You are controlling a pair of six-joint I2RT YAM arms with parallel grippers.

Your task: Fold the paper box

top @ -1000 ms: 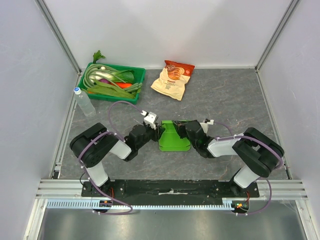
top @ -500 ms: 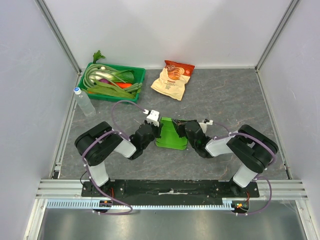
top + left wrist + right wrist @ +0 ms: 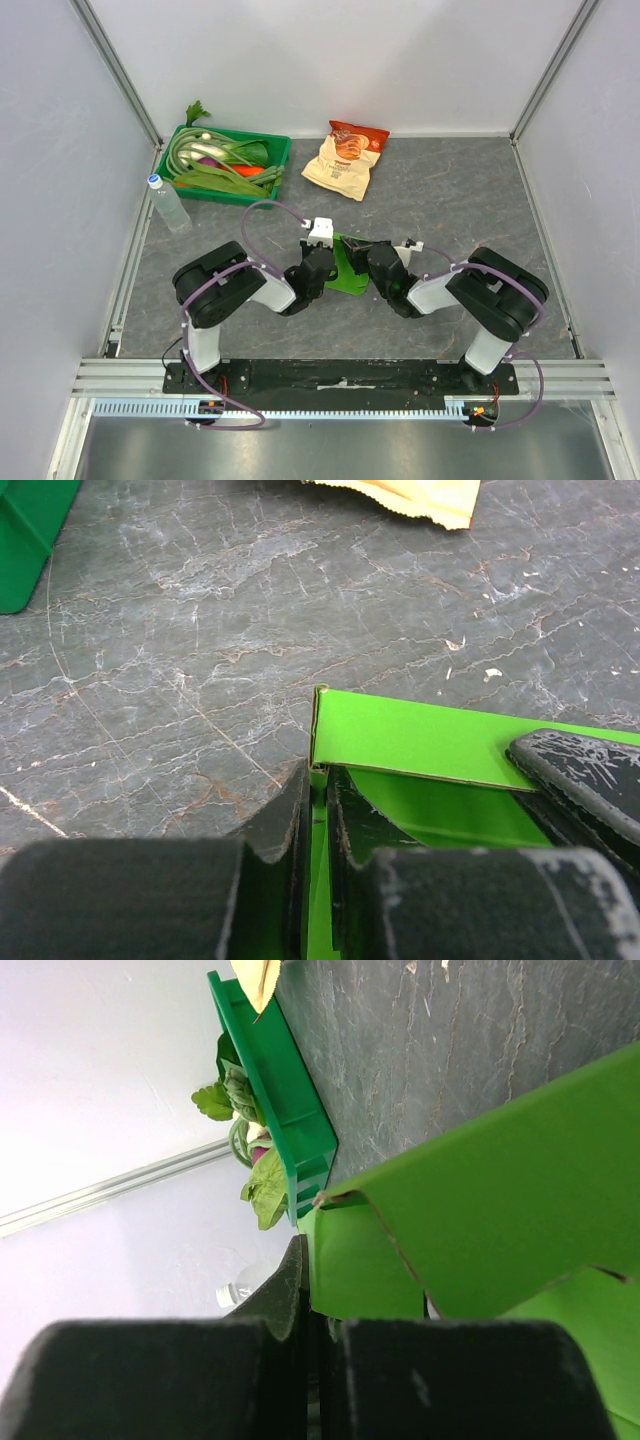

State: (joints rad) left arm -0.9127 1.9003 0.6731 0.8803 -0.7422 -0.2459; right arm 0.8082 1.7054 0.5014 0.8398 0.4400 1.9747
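Note:
The lime-green paper box (image 3: pixel 343 273) sits on the table between both arms, squeezed narrow with its panels standing partly up. My left gripper (image 3: pixel 327 262) is shut on the box's left wall; in the left wrist view its tips (image 3: pixel 318 792) pinch a thin green edge below a flat panel (image 3: pixel 420 742). From the other side my right gripper (image 3: pixel 371 262) is shut on the box. In the right wrist view its jaws (image 3: pixel 312 1282) clamp a green flap (image 3: pixel 365 1265) under a larger folded panel (image 3: pixel 500 1185). A right finger (image 3: pixel 580 772) lies on the box.
A dark green tray (image 3: pixel 228 192) of vegetables stands at the back left, also seen in the right wrist view (image 3: pixel 275 1090). A clear water bottle (image 3: pixel 167 203) stands beside it. The beige-and-red snack bag (image 3: pixel 346 158) lies at the back middle. White walls enclose the table.
My left gripper has moved right and closed on the box's left wall. The right gripper shifted slightly left, and the box between them has gone from wide and flat to narrow.

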